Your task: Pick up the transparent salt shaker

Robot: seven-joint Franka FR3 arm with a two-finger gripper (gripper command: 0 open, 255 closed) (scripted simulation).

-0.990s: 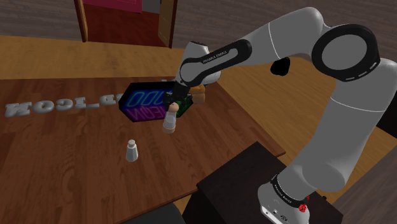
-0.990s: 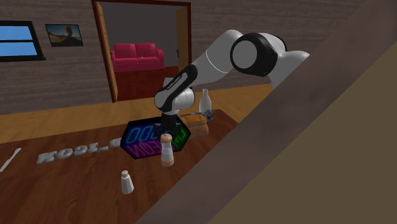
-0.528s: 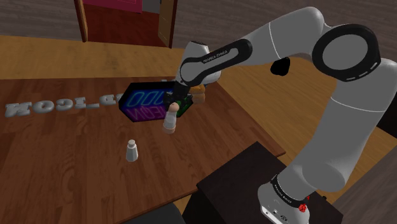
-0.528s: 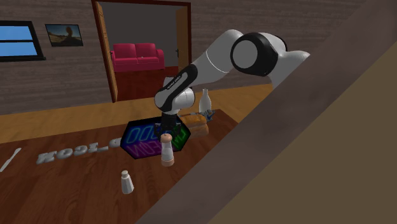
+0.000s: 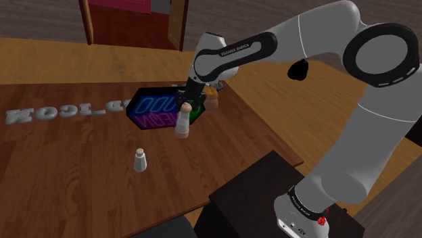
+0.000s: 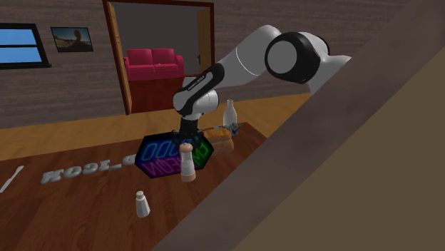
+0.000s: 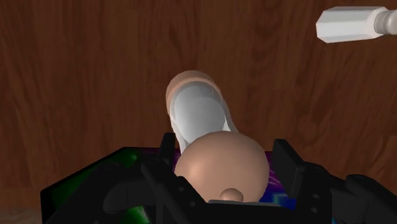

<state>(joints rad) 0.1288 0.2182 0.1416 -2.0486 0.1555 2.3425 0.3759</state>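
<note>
Shoulder view: a wooden desk (image 5: 74, 177) carries a small white shaker (image 5: 139, 160) and grey block letters (image 5: 61, 112). A black box with neon lettering (image 5: 150, 110) stands just behind the salt shaker (image 5: 181, 124), which is upright and grey-bodied with a tan cap and base. The end effector (image 5: 185, 105) reaches down from above, its fingers clamped on the shaker's upper part.

The room around my arm (image 5: 318, 40) was dim, and the wooden table (image 5: 67, 169) was dark and evenly lit. Light fell from above, so the white links were bright on top and grey beneath. The neon display (image 5: 152, 111) glowed blue, magenta and green at mid-frame. In the second exterior view the window (image 6: 18, 43) at upper left shone blue. My gripper (image 7: 222, 149) looked flat black around the salt shaker (image 7: 197, 111), whose pale body carried a soft highlight.
</note>
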